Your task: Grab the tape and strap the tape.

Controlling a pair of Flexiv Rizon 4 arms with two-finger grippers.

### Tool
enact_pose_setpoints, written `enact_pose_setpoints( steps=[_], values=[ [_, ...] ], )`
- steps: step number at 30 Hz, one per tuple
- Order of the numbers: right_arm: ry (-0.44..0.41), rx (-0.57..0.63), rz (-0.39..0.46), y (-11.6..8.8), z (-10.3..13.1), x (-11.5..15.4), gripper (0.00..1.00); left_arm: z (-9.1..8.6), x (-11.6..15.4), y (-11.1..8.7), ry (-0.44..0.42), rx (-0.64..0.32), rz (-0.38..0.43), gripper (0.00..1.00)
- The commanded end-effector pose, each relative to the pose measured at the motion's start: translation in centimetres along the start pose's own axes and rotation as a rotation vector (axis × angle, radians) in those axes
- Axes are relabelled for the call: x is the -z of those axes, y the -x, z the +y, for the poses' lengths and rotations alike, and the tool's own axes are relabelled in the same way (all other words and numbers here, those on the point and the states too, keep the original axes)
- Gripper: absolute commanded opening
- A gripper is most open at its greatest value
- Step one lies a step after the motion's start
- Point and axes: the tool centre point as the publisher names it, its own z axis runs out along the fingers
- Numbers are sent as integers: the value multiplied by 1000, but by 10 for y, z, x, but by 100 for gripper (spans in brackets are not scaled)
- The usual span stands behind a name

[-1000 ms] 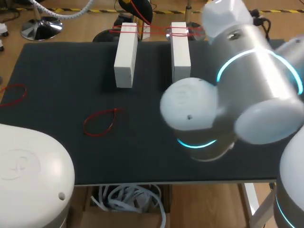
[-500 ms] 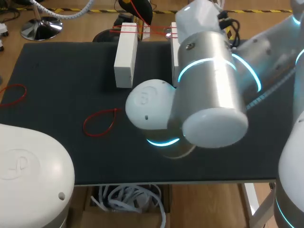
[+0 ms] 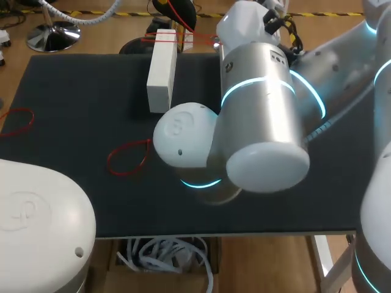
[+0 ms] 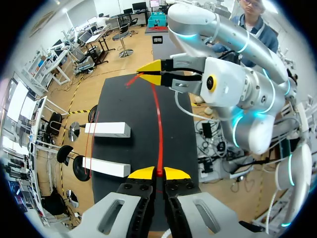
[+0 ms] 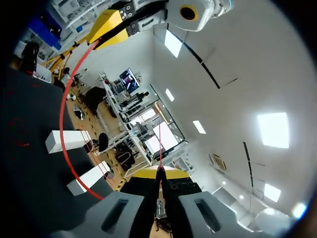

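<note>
Holding red tape (image 4: 158,124) stretched above the worktop (image 4: 124,104) between both arms: left gripper (image 4: 158,173) pinches 1 end, fingers pressed together on it, and right gripper (image 4: 143,75) pinches the other end. 2 white blocks (image 4: 107,130) lie beside the tape line, with a red strand (image 4: 91,144) across their ends. 2 loose red loops (image 3: 128,157) lie on the worktop, well apart.

red tape (image 4: 159,124), white blocks (image 3: 160,73), black table (image 3: 73,122).
</note>
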Motion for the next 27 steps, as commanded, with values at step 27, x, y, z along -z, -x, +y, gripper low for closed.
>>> enact_pose_setpoints(
  steps=[27],
  values=[
    [92,515,79,7,36,22,0,0,1,-1,4,1,-1,0]
  ],
)
